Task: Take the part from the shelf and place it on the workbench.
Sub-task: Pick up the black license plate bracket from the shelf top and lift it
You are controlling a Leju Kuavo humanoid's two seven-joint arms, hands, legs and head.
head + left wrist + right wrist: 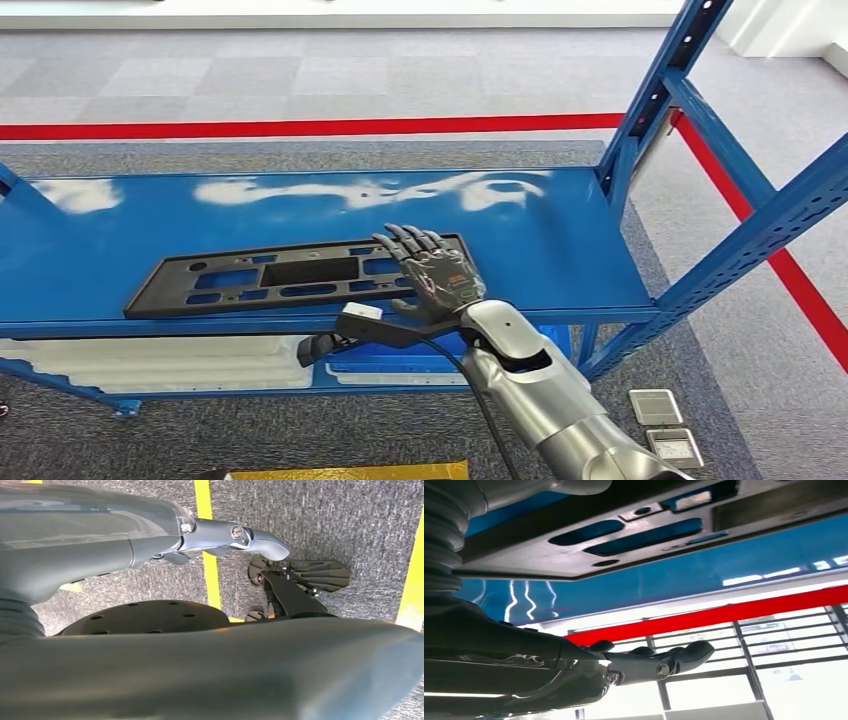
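Blue shelf holds the long black part, lying lengthwise along its front edge. Right hand hovers over its right end, fingers spread, gripping nothing yet.

Right robot hand extended, fingers apart

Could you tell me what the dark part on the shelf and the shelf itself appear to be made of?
The part looks like moulded black plastic with a matte finish: it is flat and evenly dark, with cut-out slots and no glare. The shelf looks like steel painted glossy blue: its board mirrors the ceiling lights, and its uprights are punched with holes. Neither material is certain from looks alone.
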